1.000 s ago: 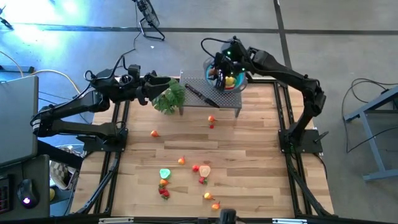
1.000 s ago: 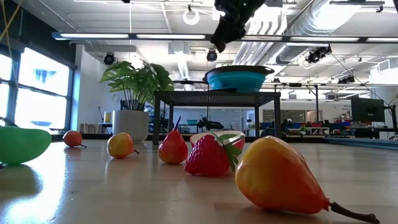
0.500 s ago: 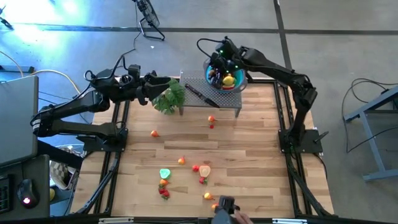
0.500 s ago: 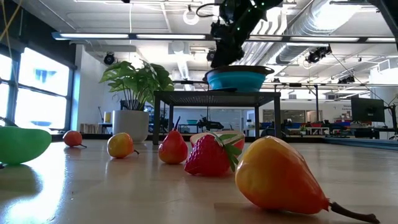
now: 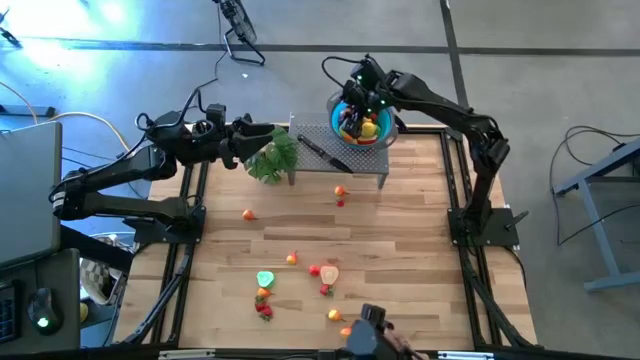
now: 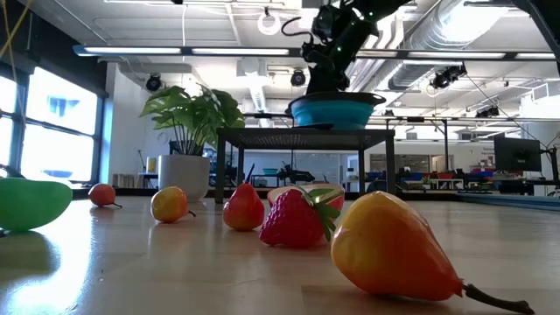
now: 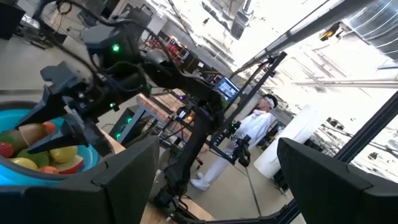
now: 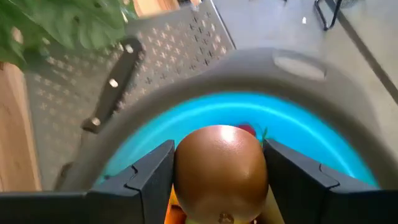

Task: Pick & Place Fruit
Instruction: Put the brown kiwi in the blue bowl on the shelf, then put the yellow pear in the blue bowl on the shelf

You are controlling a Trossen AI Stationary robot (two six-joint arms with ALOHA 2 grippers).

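A blue bowl with several small fruits in it stands on a raised grey perforated shelf at the table's far edge. My right gripper hangs over the bowl and is shut on a brown kiwi. My left gripper is open and empty at the far left, beside the leafy plant. Loose fruits lie on the table: a red one near the shelf, an orange one, and several near the front. My right gripper pinches the brown kiwi between its two fingers, one on each of its sides. The fingers come from above, pointing down into the bowl. The kiwi is over the bowl's inside, above the other fruit; whether it touches them does not show.
A black-handled knife lies on the shelf between the plant and the bowl. In the low view a strawberry and an orange pear-like fruit lie close to the camera. A dark object shows at the near edge. A person stands beyond the table.
My right gripper has gone down toward the blue bowl, from well above it to just over its rim, still shut on the kiwi. The dark object at the near edge has come farther onto the table.
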